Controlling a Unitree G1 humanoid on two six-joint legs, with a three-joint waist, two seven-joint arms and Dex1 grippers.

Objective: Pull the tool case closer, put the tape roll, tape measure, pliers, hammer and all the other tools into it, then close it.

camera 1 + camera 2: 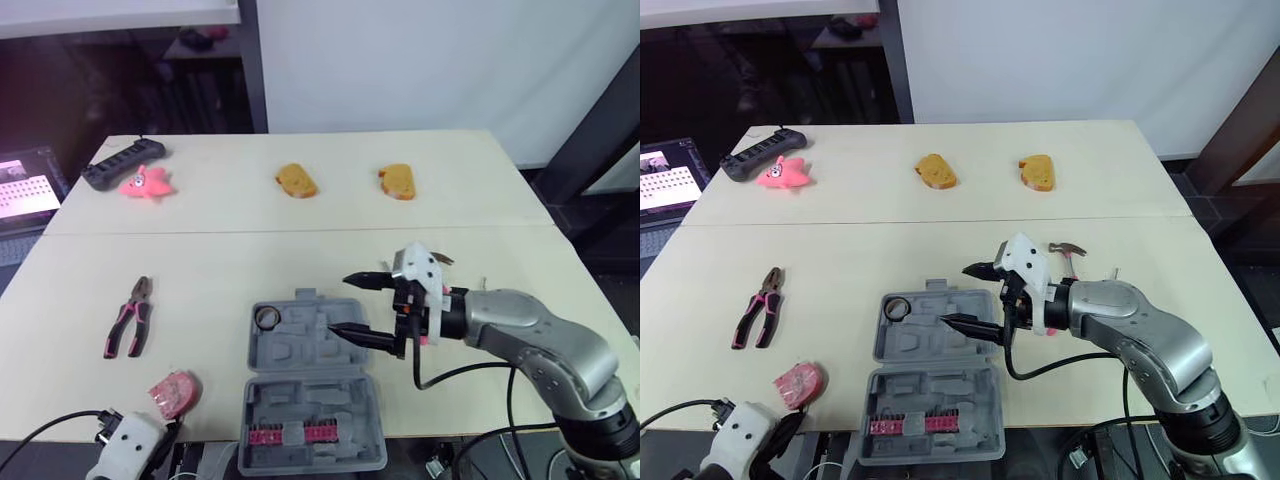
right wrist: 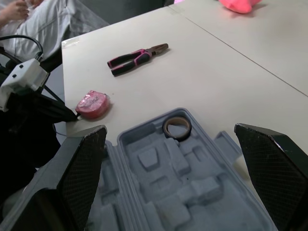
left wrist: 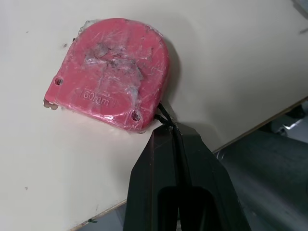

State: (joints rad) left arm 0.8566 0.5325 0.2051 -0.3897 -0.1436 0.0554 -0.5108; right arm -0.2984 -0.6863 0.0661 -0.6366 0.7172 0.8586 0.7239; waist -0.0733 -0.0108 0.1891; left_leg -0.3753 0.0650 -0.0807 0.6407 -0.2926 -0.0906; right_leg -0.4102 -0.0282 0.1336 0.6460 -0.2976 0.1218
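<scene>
The grey tool case lies open near the table's front edge, and the brown tape roll sits in its far left pocket. My right gripper hovers open over the case's far half, with nothing between its fingers. Behind its wrist lies the hammer. The pink-handled pliers rest to the left of the case. The red tape measure lies by the front edge. My left gripper is shut, its tip touching the measure's black cord; I cannot tell whether it pinches the cord.
At the far left are a black power strip and a pink star toy. Two bread-like pieces lie at the back middle. Red bits sit in a row in the case's near half. A seated person is beyond the table's left.
</scene>
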